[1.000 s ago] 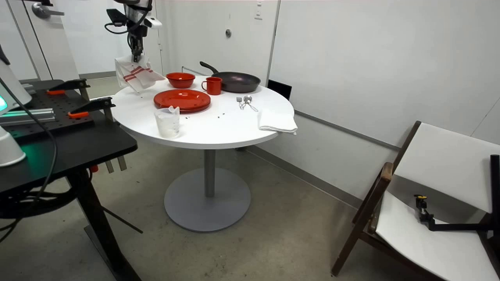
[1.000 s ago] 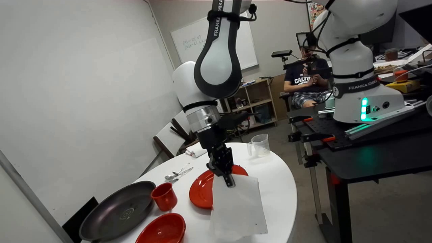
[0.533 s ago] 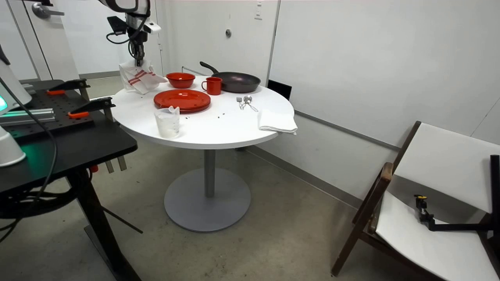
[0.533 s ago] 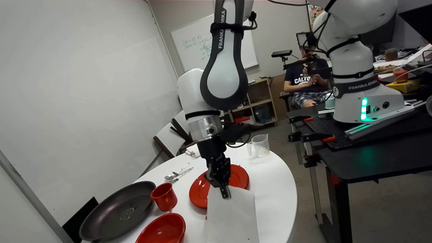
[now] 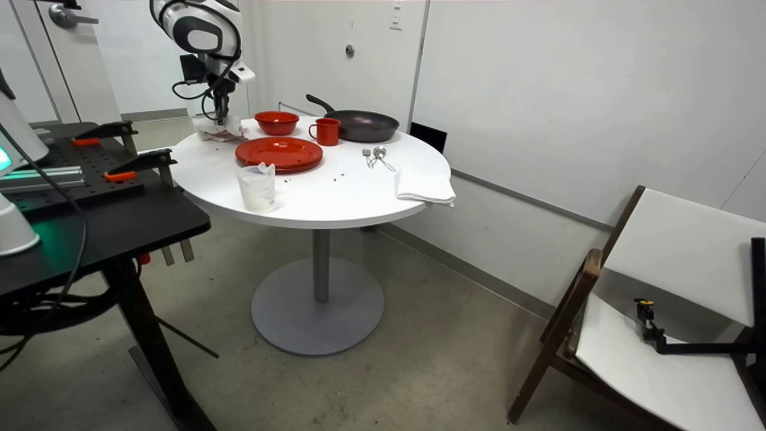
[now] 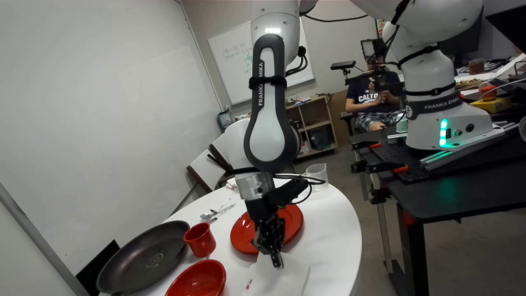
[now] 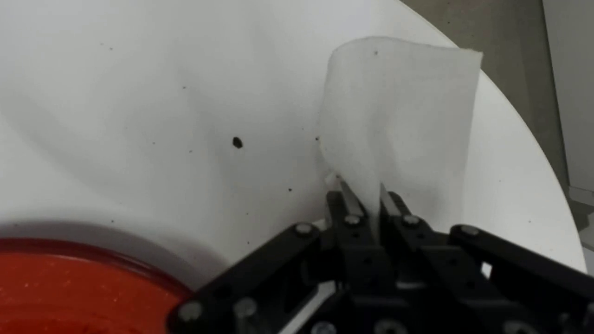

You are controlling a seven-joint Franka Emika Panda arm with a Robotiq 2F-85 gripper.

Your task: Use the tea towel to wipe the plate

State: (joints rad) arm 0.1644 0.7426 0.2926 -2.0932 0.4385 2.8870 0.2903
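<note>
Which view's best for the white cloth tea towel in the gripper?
Wrist view: the white cloth tea towel appears largest, pinched in the black two-finger gripper, which hides part of it. In an exterior view the towel looks small and bunched; in an exterior view the towel runs off the frame's bottom edge.

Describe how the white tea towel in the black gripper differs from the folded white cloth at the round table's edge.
The white tea towel is pinched in the black gripper; the folded white cloth lies unheld. The tea towel bends loosely; the cloth is folded flat. Both are mostly white.
</note>
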